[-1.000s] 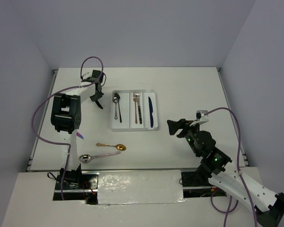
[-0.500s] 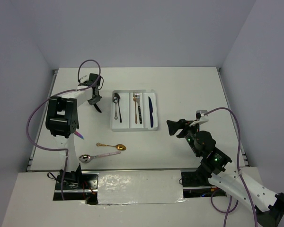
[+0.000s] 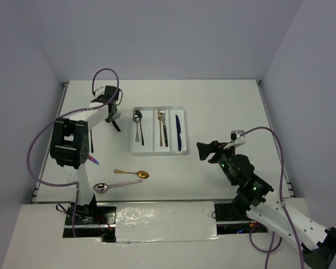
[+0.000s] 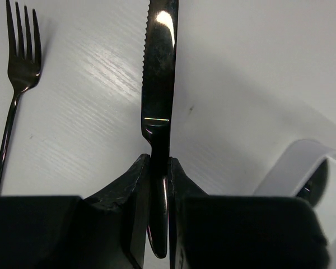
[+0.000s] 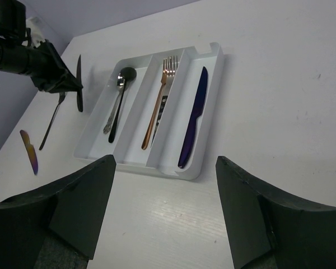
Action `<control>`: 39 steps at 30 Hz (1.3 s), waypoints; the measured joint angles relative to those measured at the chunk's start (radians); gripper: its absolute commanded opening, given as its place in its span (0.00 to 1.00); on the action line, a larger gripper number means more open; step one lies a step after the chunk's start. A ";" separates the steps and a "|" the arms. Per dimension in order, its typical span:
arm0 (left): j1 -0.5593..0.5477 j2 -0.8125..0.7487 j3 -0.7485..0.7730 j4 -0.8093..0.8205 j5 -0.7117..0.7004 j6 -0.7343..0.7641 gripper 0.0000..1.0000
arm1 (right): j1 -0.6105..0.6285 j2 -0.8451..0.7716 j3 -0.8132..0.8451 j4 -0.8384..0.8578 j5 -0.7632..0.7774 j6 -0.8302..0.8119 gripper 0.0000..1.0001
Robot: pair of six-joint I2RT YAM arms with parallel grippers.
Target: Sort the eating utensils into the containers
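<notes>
- left fingers (image 4: 131,188) are almost together, clamped on the handle of a black knife (image 4: 158,84). The serrated blade sticks straight out past the tips, over the bench (image 4: 257,67)
- seen from above, that knife hangs just off the left rim of the white cutlery tray (image 5: 212,95), apart from it. Can't tell if the tip touches the bench
- a black fork (image 4: 15,78) lies flat on the bench on the other side of the blade from the tray, apart from it, tines pointing the same way as the blade
- right fingers (image 5: 78,207) are spread wide with nothing between them. They hover over the bench off the tray's near right corner, well apart from the rim
- tray, left compartment: a dark spoon (image 5: 127,73) and a silver spoon (image 5: 120,84) lying together
- middle compartment: a copper fork (image 5: 159,95) with a black utensil beside it, can't tell which kind
- right compartment: a dark blue knife (image 5: 193,115)
- loose on the bench: an iridescent knife (image 5: 29,150) near the left edge, a gold spoon (image 3: 133,173), and a pale-handled spoon (image 3: 113,185) near the front edge
</notes>
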 measured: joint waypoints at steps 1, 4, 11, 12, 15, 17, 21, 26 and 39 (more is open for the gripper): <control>-0.006 -0.019 0.000 0.000 0.000 0.004 0.00 | 0.000 0.001 0.000 0.000 0.000 -0.001 0.80; -0.040 -0.089 0.000 0.001 -0.005 0.031 0.00 | 0.000 0.001 0.000 0.000 0.000 0.000 0.80; -0.224 -0.272 0.006 0.035 0.020 0.082 0.00 | 0.000 -0.010 0.000 -0.005 0.002 0.023 0.80; -0.259 -0.289 0.006 0.047 0.023 0.082 0.00 | 0.000 -0.018 0.000 -0.009 0.003 0.027 0.80; -0.365 -0.317 0.010 0.083 0.055 0.081 0.00 | 0.000 -0.056 0.000 -0.018 0.010 0.039 0.80; -0.420 -0.315 0.011 0.106 0.089 0.077 0.00 | 0.000 -0.091 0.000 -0.029 0.019 0.044 0.79; -0.483 -0.281 0.012 0.137 0.127 0.071 0.00 | 0.000 -0.144 0.000 -0.044 0.038 0.055 0.80; -0.535 -0.175 0.023 0.171 0.155 0.052 0.00 | 0.000 -0.168 0.000 -0.050 0.056 0.062 0.80; -0.592 -0.056 0.015 0.256 0.196 -0.077 0.00 | 0.000 -0.166 0.000 -0.054 0.060 0.062 0.80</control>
